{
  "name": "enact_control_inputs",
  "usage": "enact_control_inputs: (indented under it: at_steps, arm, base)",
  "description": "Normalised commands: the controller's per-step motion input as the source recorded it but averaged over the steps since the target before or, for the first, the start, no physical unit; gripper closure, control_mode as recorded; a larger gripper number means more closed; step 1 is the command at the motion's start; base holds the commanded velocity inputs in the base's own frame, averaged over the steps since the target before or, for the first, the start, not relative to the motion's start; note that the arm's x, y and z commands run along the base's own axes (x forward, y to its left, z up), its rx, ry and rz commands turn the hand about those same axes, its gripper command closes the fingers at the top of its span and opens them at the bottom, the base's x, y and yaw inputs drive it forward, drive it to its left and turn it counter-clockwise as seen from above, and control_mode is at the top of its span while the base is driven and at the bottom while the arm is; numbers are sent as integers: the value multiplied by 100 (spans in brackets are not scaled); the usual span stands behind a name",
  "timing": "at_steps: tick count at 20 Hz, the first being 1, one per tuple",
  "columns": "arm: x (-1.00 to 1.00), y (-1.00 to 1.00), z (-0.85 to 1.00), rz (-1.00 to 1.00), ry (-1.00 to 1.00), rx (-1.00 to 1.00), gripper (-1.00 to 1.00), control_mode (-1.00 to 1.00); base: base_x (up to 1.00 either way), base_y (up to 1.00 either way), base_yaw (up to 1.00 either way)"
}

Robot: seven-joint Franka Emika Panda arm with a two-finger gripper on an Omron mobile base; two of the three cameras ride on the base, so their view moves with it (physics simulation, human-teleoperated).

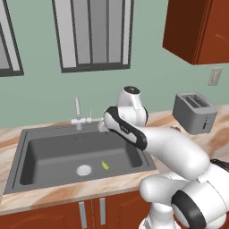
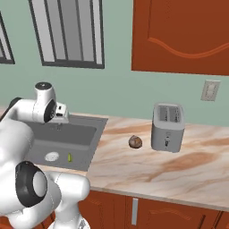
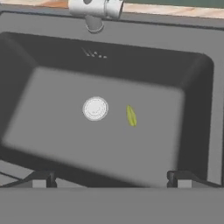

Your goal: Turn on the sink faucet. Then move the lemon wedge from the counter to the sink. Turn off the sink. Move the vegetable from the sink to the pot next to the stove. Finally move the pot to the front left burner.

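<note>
The lemon wedge [image 3: 131,115] lies on the bottom of the sink [image 3: 52,144], just beside the round silver drain [image 3: 95,108] and apart from it, well clear of the basin walls. It looks light and small, probably a little soft and slick if wet, so it should want a gentle pinch across its narrow middle, taken from straight above with the tips set either side of its long axis; a hard squeeze could squirt it sideways on the smooth basin floor. The sink faucet [image 1: 79,117] stands at the back rim, and no water stream can be made out.

The pincer [image 3: 112,178] hangs above the basin, looking down into it, its two tips spread wide with nothing between them.

Counted: one wedge, one drain, one basin, one faucet. Further out on the marbled tabletop [image 2: 147,165] sit one brown roundish lump [image 2: 135,142] and one grey toaster [image 2: 167,127], near each other but not touching.
</note>
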Motion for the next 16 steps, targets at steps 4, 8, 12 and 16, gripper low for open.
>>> enact_control_inputs:
  at_steps: [4, 8, 12, 16]
  arm:
    - [2, -2, -45, 0, 0, -9, -100, -100]
    - [4, -5, -46, 0, 5, -4, -100, -100]
    - [4, -5, -43, -2, 11, -1, -100, -100]
    - [6, -4, -45, -2, 10, 0, -100, -100]
  base:
    - [0, 0, 0]
    - [0, 0, 0]
    - [0, 0, 0]
    - [0, 0, 0]
